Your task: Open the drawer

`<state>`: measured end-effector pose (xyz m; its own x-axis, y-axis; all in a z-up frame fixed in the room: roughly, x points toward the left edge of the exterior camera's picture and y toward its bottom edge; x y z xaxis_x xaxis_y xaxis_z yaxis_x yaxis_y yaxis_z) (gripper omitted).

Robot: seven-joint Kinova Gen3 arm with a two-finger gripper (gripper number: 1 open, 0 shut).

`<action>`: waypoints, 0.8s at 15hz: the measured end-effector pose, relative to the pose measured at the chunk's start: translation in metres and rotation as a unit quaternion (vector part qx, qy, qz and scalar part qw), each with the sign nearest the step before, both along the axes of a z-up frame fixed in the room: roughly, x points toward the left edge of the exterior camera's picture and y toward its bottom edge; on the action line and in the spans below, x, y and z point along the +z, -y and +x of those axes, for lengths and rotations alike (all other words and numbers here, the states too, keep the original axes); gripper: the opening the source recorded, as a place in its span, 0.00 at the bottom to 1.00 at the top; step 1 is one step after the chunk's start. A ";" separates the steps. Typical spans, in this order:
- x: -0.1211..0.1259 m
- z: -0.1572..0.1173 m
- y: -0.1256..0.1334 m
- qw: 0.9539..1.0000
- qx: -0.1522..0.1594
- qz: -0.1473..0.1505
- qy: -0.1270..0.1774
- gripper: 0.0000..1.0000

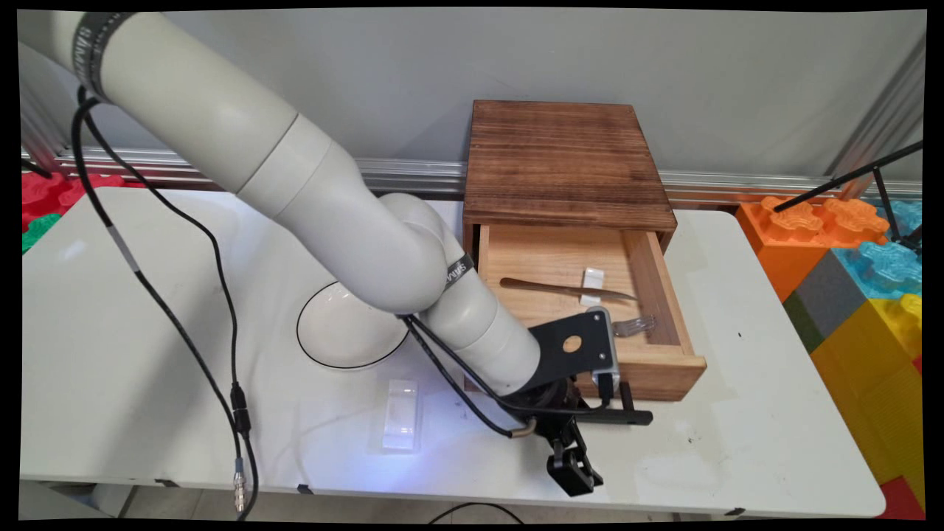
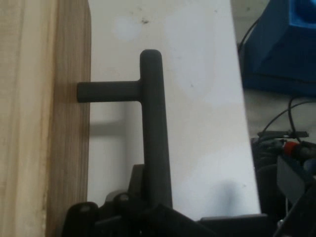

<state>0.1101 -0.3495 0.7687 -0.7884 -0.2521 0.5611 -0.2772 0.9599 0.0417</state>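
Observation:
A dark wooden box stands at the back of the table, and its pale drawer is pulled out toward the near side. My gripper lies along the drawer front, open around the near end of the black T-shaped drawer handle. The handle's bar runs away from the hand, and its stem goes into the wood. Inside the drawer lie a slim brown utensil, a small white piece and a metal fork.
A white bowl sits left of the drawer, half hidden by the arm. A clear plastic box lies near the front edge. Black cables hang over the left of the table. Large coloured blocks stand off the right end.

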 end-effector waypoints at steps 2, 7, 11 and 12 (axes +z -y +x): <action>0.002 -0.001 -0.006 1.000 0.000 0.003 -0.003 1.00; 0.010 -0.003 -0.017 1.000 0.001 0.007 -0.012 1.00; 0.015 -0.004 -0.023 1.000 0.002 0.009 -0.016 1.00; 0.017 -0.003 -0.025 1.000 0.002 0.010 -0.018 1.00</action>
<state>0.1066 -0.3246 0.7857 -0.7672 -0.2659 0.5837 -0.2788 0.9578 0.0698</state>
